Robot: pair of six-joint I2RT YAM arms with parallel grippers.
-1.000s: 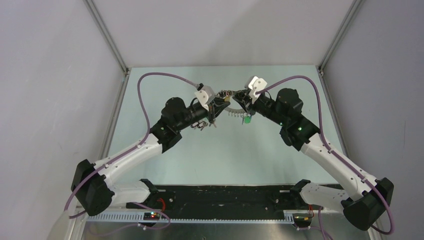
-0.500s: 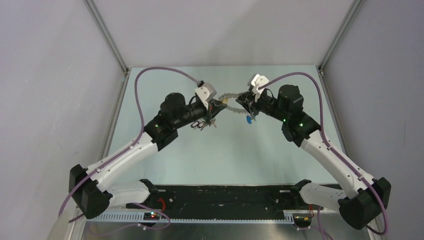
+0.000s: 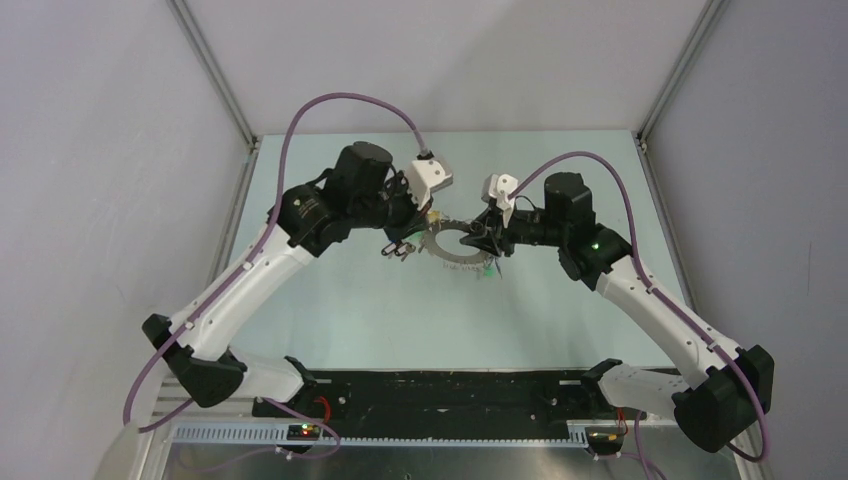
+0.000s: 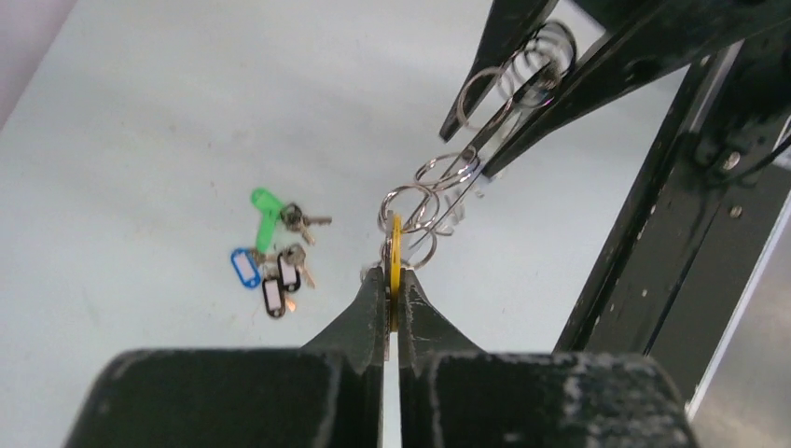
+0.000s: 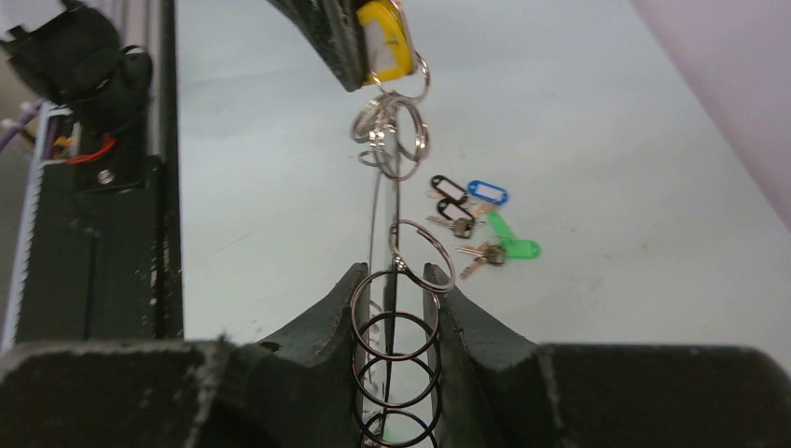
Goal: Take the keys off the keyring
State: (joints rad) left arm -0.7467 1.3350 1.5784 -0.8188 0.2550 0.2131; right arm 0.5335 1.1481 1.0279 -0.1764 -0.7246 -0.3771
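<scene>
- A yellow tag (image 4: 395, 245) is pinched edge-on by the left claw (image 4: 392, 285), fingers pressed together on it, at lower centre of the left wrist view.
- The tag is hung on small split rings (image 4: 420, 210), which are chained up toward the upper right of that view.
- The keyring (image 3: 455, 247) is gripped by the right claw (image 5: 395, 280). A stack of its small rings is seen clamped between the two fingers at bottom centre of the right wrist view.
- The keyring is held off the table (image 4: 140, 140) between both claws, just above centre of the top view, and is seen roughly flat from above.
- The keys (image 4: 275, 257) are seen bunched on the table, left of centre in the left wrist view. They carry green, blue and dark tags and are detached from the keyring.
- A green bit (image 3: 490, 268) is seen below the right claw in the top view, too small to identify.
</scene>
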